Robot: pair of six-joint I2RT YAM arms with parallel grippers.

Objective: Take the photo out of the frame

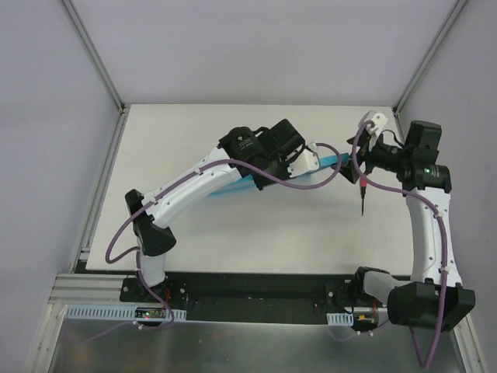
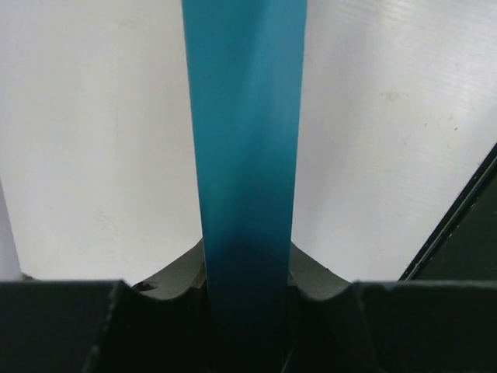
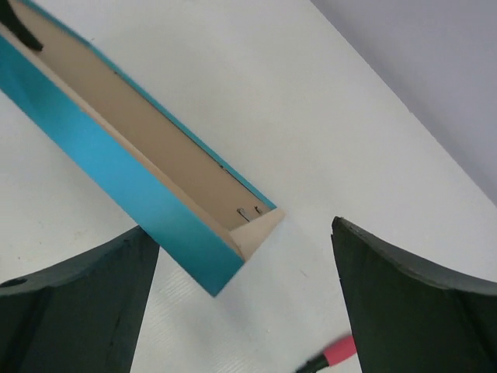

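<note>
The frame (image 1: 233, 185) is a thin turquoise-blue rectangle standing on edge, tilted, over the middle of the white table. My left gripper (image 1: 314, 159) is shut on its upper rail. In the left wrist view the blue rail (image 2: 245, 155) runs straight up between my two dark fingers (image 2: 175, 276). My right gripper (image 1: 359, 155) hovers open just off the frame's right end. In the right wrist view the frame's corner (image 3: 233, 241) sits between the spread fingers (image 3: 85, 303) without touching them, and a plain brown panel (image 3: 140, 140) shows inside its pale wood edges. The photo is hidden.
A thin black screwdriver with a red handle lies on the table below my right gripper, and its red handle (image 3: 335, 354) shows near the right finger. The white table (image 1: 233, 233) is bordered by grey walls and metal rails (image 1: 97, 58).
</note>
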